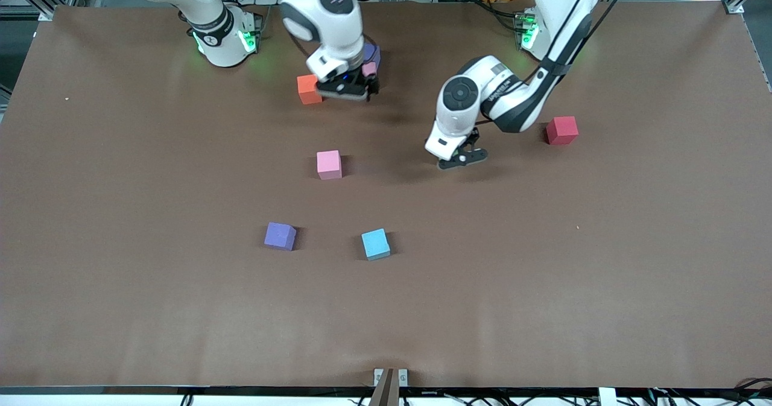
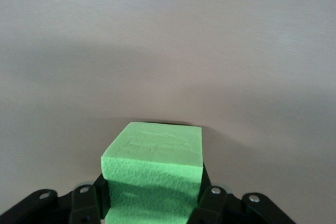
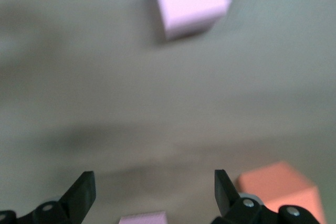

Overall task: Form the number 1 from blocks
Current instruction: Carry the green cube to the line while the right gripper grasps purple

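Your left gripper (image 2: 152,203) is closing on the green block (image 2: 153,174) low over the table (image 1: 543,273); your right gripper (image 3: 152,190) hangs wide open and empty beside the orange block (image 1: 309,88).

front: high, facing robots | wrists: close, looking down at table (image 1: 543,273)

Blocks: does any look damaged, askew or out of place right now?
Not clearly. The left gripper is closing on the green block low over the table; whether or not there is any damage to its foam at the fingers isn't clear. The right gripper hangs open over the table beside the orange block. Nothing stands out.
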You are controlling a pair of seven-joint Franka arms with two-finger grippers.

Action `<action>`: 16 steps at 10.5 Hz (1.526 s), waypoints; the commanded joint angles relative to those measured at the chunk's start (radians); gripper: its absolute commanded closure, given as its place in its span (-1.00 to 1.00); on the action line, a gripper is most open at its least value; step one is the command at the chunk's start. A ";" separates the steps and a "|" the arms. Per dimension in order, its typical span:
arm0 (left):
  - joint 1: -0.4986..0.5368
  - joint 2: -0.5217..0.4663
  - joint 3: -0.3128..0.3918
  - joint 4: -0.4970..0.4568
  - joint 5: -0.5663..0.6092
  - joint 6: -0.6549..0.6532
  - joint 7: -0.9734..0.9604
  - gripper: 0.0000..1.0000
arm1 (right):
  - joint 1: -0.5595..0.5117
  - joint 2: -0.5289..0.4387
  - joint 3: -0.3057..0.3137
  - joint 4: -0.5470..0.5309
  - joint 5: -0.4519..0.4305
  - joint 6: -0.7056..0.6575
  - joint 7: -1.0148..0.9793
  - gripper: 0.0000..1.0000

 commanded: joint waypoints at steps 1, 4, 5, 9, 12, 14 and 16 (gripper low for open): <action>-0.116 0.016 -0.002 0.114 0.014 -0.069 -0.118 1.00 | -0.185 -0.002 0.012 0.022 -0.018 -0.001 -0.145 -1.00; -0.271 0.131 -0.002 0.309 0.011 -0.152 -0.204 1.00 | -0.409 0.139 0.006 0.193 -0.017 -0.001 -0.401 -1.00; -0.317 0.178 -0.001 0.380 0.011 -0.178 -0.219 1.00 | -0.452 0.203 0.006 0.271 -0.017 -0.002 -0.408 -1.00; -0.434 0.263 -0.001 0.465 0.010 -0.218 -0.223 1.00 | -0.549 0.427 -0.014 0.553 -0.018 0.004 -0.454 -1.00; -0.466 0.263 -0.002 0.463 -0.032 -0.279 -0.226 1.00 | -0.586 0.500 -0.029 0.612 -0.008 0.050 -0.604 -1.00; -0.481 0.263 -0.002 0.463 -0.049 -0.287 -0.233 1.00 | -0.578 0.538 -0.029 0.640 -0.009 0.051 -0.606 -1.00; -0.500 0.265 -0.002 0.463 -0.047 -0.287 -0.250 1.00 | -0.548 0.549 -0.057 0.644 -0.009 0.054 -0.606 -1.00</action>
